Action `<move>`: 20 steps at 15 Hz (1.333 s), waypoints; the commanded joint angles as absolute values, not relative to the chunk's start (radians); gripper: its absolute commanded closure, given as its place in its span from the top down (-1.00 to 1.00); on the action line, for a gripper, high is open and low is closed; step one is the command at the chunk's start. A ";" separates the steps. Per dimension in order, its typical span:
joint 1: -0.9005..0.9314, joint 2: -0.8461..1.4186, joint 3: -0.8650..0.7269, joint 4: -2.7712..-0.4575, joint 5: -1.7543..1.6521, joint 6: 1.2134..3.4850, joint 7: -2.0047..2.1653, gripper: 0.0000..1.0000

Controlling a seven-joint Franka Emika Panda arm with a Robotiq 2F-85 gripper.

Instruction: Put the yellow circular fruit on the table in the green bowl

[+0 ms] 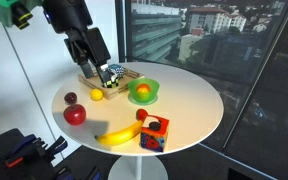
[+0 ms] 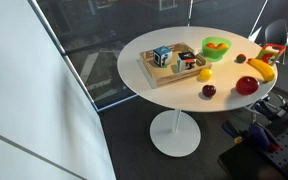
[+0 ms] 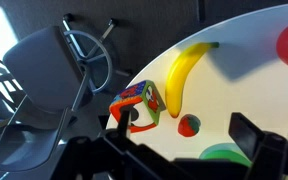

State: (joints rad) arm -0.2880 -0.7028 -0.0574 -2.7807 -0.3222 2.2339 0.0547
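The yellow circular fruit (image 1: 96, 95) lies on the round white table (image 1: 184, 110), between a wooden tray and the red apple. It also shows in an exterior view (image 2: 205, 73). The green bowl (image 1: 142, 92) stands to its right with an orange fruit in it, and shows in both exterior views (image 2: 216, 47). My gripper (image 1: 106, 72) hangs high above the table, in front of the tray. In the wrist view its fingers (image 3: 187, 140) are wide apart and empty. Only the bowl's rim (image 3: 224, 155) shows there, and the yellow fruit is out of view.
A wooden tray (image 2: 169, 68) holds toy cubes. A red apple (image 1: 75, 114), a small dark fruit (image 1: 70, 98), a banana (image 1: 119, 135), a strawberry (image 1: 141, 115) and a coloured cube (image 1: 154, 133) lie near the front edge. A chair (image 3: 54, 80) stands beside the table.
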 commanded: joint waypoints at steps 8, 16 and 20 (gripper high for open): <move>-0.259 -0.674 -0.054 -2.751 -0.310 2.228 0.068 1.00; -0.152 -0.577 -0.053 -2.693 -0.229 2.245 0.049 1.00; -0.084 -0.500 -0.054 -2.653 -0.142 2.262 0.036 1.00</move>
